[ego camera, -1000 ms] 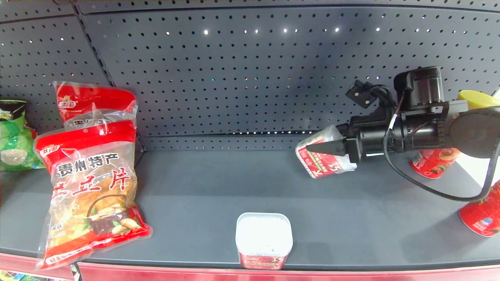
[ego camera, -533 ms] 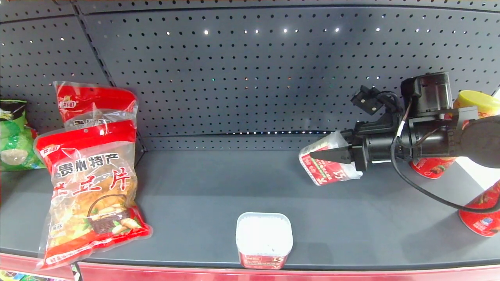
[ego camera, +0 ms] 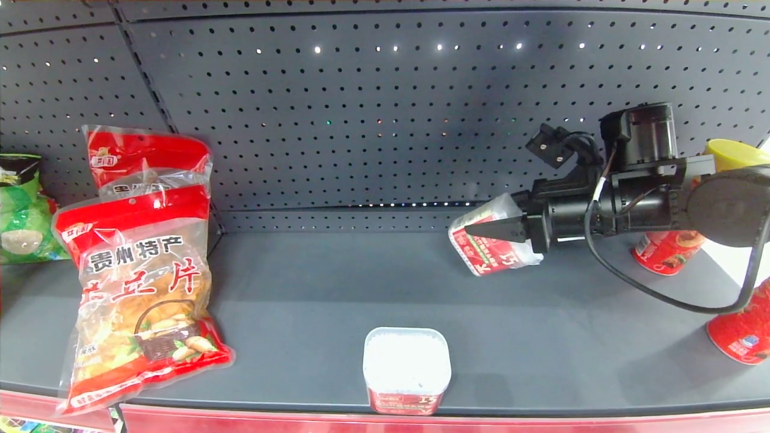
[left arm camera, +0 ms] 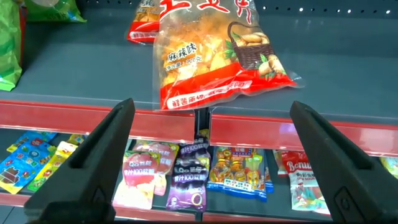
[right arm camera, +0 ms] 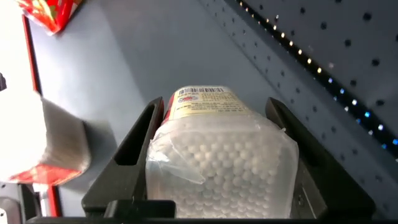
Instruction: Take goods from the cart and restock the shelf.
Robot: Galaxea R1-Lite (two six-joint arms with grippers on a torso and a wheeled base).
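My right gripper (ego camera: 481, 232) is shut on a clear tub with a red label (ego camera: 494, 248), full of small white pieces. It holds the tub tilted, just above the grey shelf (ego camera: 313, 288), toward the back right. From the right wrist the tub (right arm camera: 217, 155) sits between both fingers (right arm camera: 134, 158). A second, matching tub (ego camera: 406, 368) stands upright at the shelf's front edge, also visible from the right wrist (right arm camera: 53, 149). My left gripper (left arm camera: 208, 177) is open and holds nothing, in front of and below the shelf's red front lip (left arm camera: 249, 127).
Two red snack bags (ego camera: 141, 294) lean at the left, with a green bag (ego camera: 21, 210) beyond them. Red cans (ego camera: 668, 249) (ego camera: 743, 331) stand at the right. The perforated back wall (ego camera: 361, 120) is close behind the held tub. Small packets (left arm camera: 193, 180) fill the lower shelf.
The right gripper with its tub dipped right and down, then came back left and up, ending slightly left of where it started. Everything else is unchanged.
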